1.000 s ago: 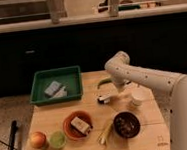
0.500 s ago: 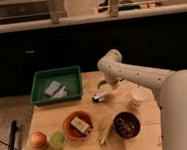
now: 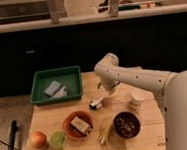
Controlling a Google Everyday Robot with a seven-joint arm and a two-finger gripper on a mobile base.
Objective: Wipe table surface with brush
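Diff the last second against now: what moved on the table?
The arm swung left. The tool shifted left and toward the camera, low over the table surface, and the brush head slid with it. No grab or release is visible. The green tray, orange bowl, dark bowl and cup stayed put.

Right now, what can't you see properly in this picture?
Camera view:
- The gripper is low over the middle of the table surface: whether it grips the brush is blurred.
- The grey things in the green tray: too blurred to name.
- The table's right edge: hidden behind the robot's arm.
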